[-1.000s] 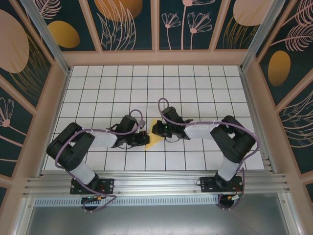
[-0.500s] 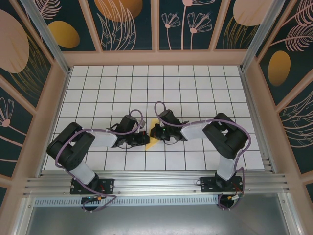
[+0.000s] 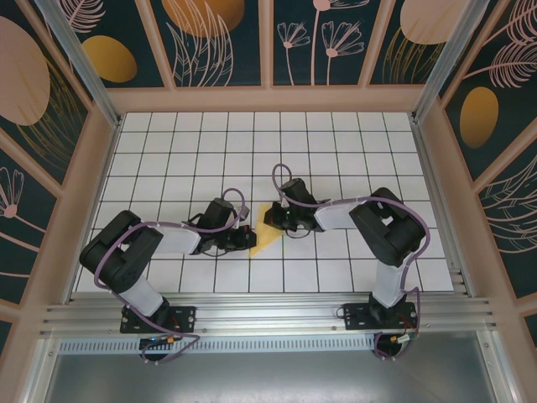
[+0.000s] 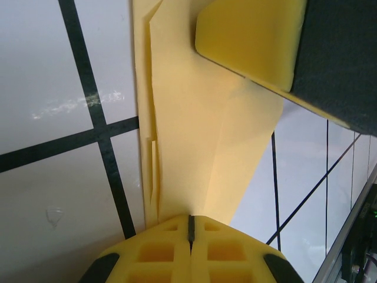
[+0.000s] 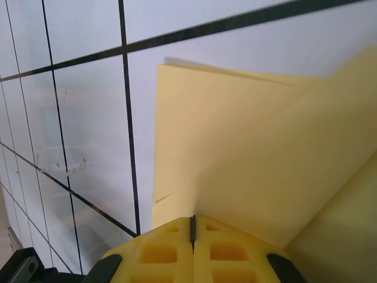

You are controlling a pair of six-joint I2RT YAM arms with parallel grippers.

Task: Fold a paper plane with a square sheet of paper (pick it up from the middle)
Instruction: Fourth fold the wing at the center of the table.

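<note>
Paper plane [image 3: 268,239] flat btwn L gripper [image 4: 189,221], R gripper [image 5: 192,223]

Left claw [image 3: 247,238] closed, right claw [image 3: 273,221] closed, both arms folded inward

White grid table [image 3: 352,151], folded yellow sheet [image 3: 267,241]

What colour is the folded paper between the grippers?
The paper is plain pale yellow, creased; clearest in the left wrist view.
</note>
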